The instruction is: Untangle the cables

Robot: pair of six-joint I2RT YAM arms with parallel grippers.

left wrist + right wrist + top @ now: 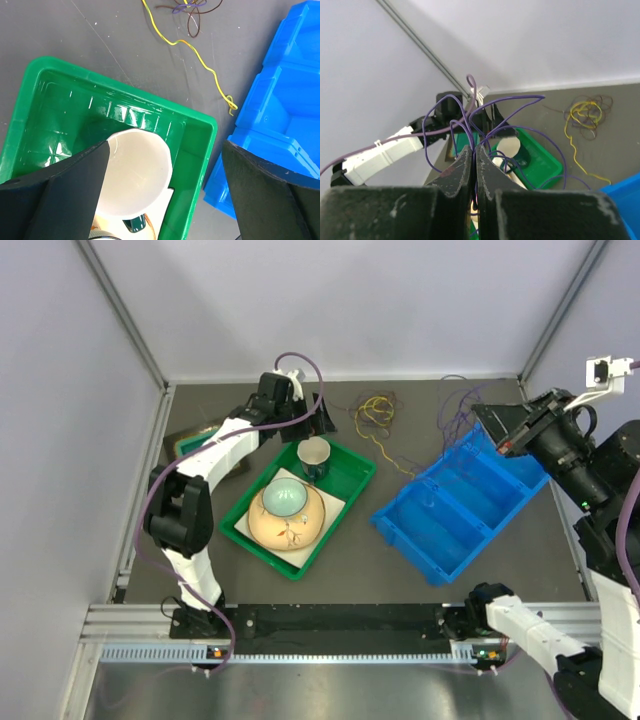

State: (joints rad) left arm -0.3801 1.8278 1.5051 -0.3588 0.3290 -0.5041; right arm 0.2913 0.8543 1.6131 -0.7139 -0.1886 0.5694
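Observation:
My right gripper (475, 149) is shut on a thin purple cable (517, 100), which loops up and around the fingertips. In the top view this gripper (484, 420) hangs above the far end of the blue bin, with purple loops (452, 408) beside it. A loose tangle of yellow and dark brown cables (375, 412) lies on the table at the back; it also shows in the right wrist view (585, 112). A yellow strand (200, 60) trails from it towards the blue bin. My left gripper (166, 147) is open and empty, above the white-lined cup (137, 175).
A green tray (345, 495) holds the cup (314, 454), a pale bowl (285, 498) and a tan plate. A blue divided bin (455, 505) lies tilted to the right of it. A dark flat object (190, 443) sits at the far left.

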